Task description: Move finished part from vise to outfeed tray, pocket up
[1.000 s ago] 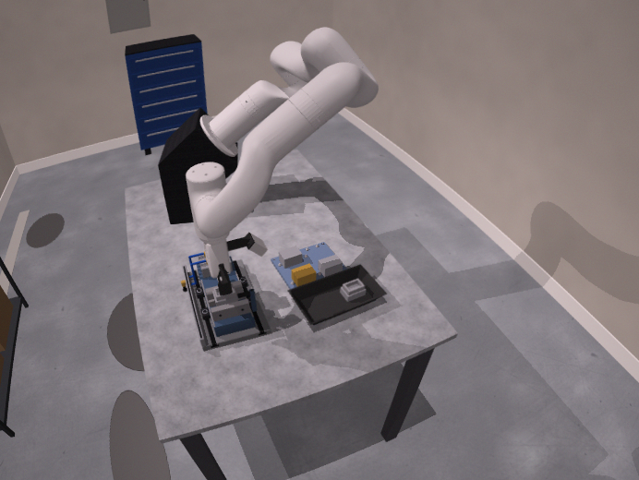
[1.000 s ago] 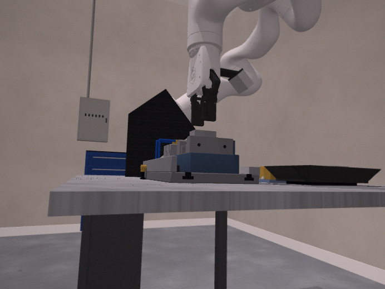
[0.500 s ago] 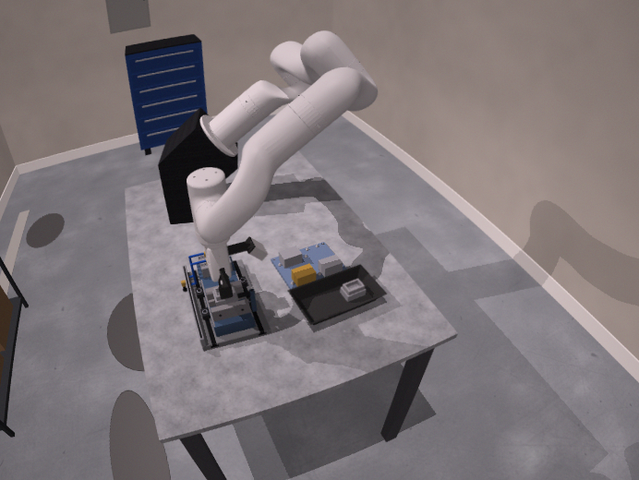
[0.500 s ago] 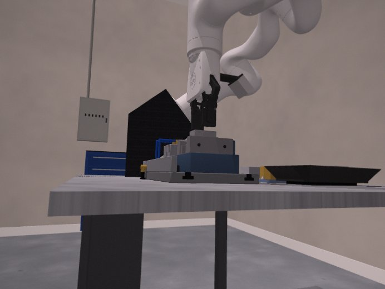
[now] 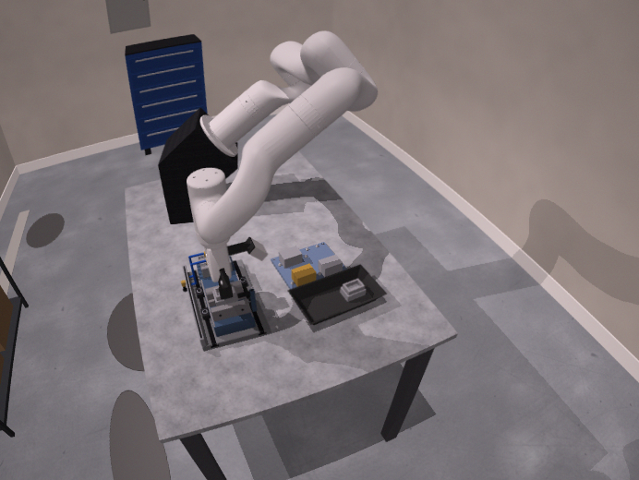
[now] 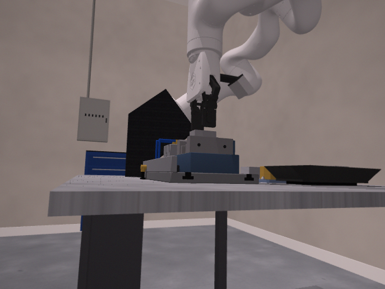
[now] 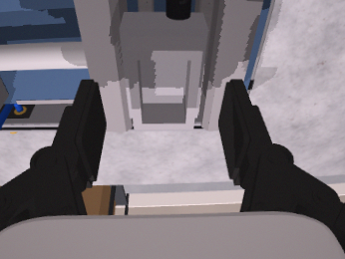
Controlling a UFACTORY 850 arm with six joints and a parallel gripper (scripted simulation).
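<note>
The vise [image 5: 228,306], grey and blue, stands on the left half of the table and also shows in the side view [image 6: 203,157]. The finished part [image 7: 163,100], a grey block with a pocket facing up, sits between the vise jaws; its top sticks up above them [image 6: 202,133]. My gripper [image 6: 203,123] is open and empty just above the part, one black finger on each side in the wrist view [image 7: 163,86]. The fingers do not touch it. The black outfeed tray [image 5: 335,298] lies to the right of the vise.
Another grey pocketed part [image 5: 353,290] lies in the tray. A blue plate with grey blocks and a yellow block [image 5: 308,264] lies behind the tray. A black housing [image 5: 188,164] stands at the table's back. A blue drawer cabinet [image 5: 165,90] is by the wall.
</note>
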